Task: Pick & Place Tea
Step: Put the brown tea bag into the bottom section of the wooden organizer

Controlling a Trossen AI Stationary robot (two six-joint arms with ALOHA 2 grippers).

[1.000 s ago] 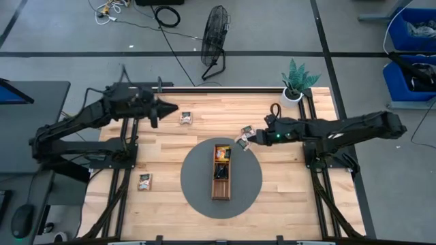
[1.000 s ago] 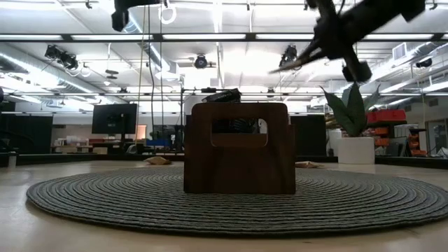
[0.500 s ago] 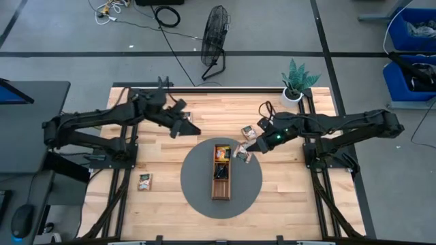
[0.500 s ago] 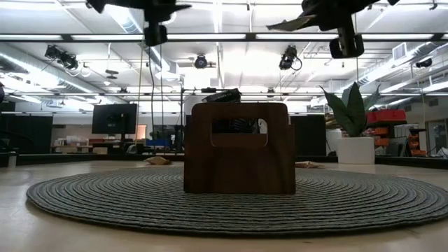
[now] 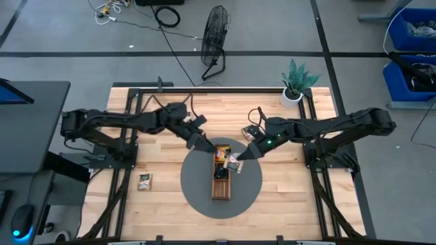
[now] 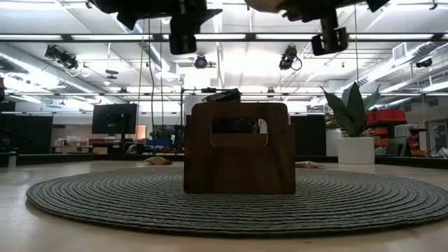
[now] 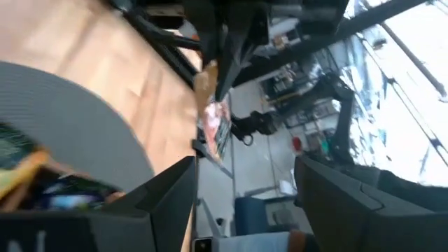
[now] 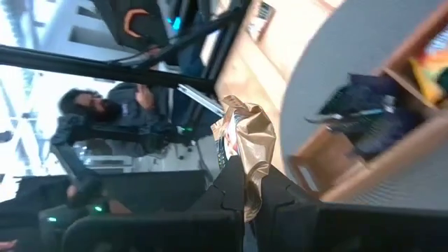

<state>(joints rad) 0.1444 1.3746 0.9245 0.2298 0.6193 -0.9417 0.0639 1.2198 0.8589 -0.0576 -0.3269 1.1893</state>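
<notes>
A pale tan tea sachet (image 8: 246, 136) is held pinched between the closed fingers of the right gripper (image 5: 236, 160), which is seen from above at the right edge of the wooden tray (image 5: 221, 185), near its far half. In the right wrist view the sachet stands crumpled above the fingertips, with the tray's compartments beyond it. The tray lies lengthwise on a round grey mat (image 5: 197, 192) in the middle of the tabletop (image 5: 293, 197). An orange sachet (image 5: 221, 152) is seen in the tray's far compartment, and dark sachets (image 5: 221, 172) fill the compartment next to it.

The left gripper (image 5: 202, 144) is placed over the far left edge of the mat, just beside the tray's far end. Its fingers (image 7: 164, 196) are spread apart in the left wrist view, and nothing is held between them; the right gripper's sachet is seen past them.

Another sachet (image 5: 144, 181) lies flat on the bare wood at the near left, well apart from the mat. One more (image 5: 248, 131) is partly covered by the right arm, beyond the mat's far right edge. A potted plant (image 5: 296, 80) stands at the far right corner of the tabletop.

In the low view the tray's end wall (image 6: 239, 148) is seen upright on the mat, and both grippers hang above it at the top edge.
</notes>
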